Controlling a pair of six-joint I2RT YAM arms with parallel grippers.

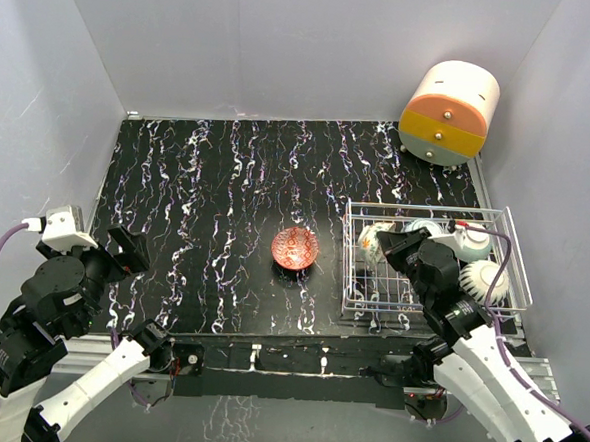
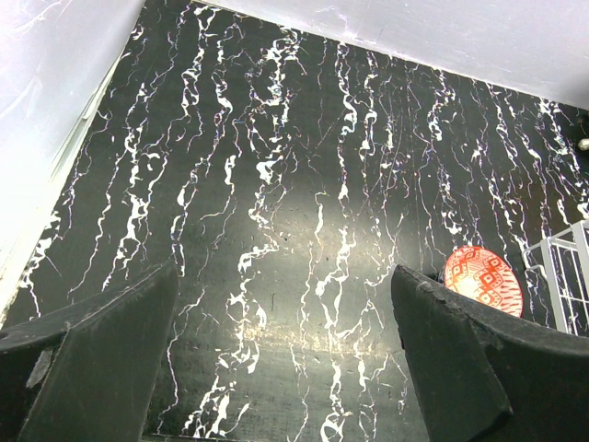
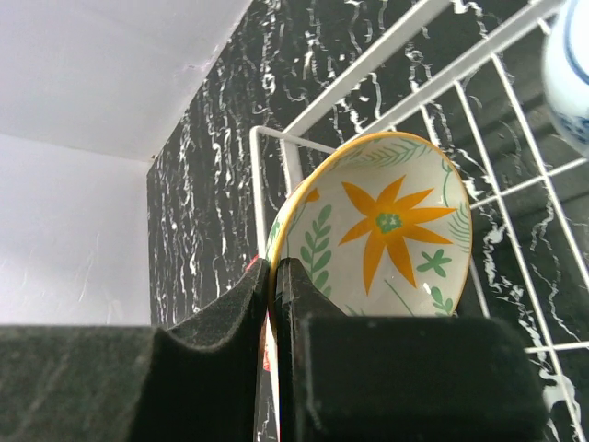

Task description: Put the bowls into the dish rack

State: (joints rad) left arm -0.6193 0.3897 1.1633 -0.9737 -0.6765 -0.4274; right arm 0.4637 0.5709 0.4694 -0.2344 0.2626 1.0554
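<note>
The white wire dish rack (image 1: 349,256) stands at the right of the black marbled table. My right gripper (image 1: 394,245) is shut on the rim of a cream bowl with an orange flower (image 3: 386,230) and holds it tilted on edge at the rack's left side (image 3: 350,78). In the right wrist view the gripper (image 3: 273,276) pinches the yellow rim. Three more bowls (image 1: 487,281) (image 1: 471,242) lie in the rack. A red patterned bowl (image 1: 294,248) sits on the table left of the rack, and it also shows in the left wrist view (image 2: 483,281). My left gripper (image 1: 123,251) (image 2: 283,272) is open and empty at the near left.
A cream-and-orange round drawer unit (image 1: 449,112) stands at the back right corner. Grey walls close in the table on the left, back and right. A white-and-blue bowl (image 3: 569,64) lies just beyond the held bowl. The rack's corner (image 2: 561,276) shows at the right of the left wrist view.
</note>
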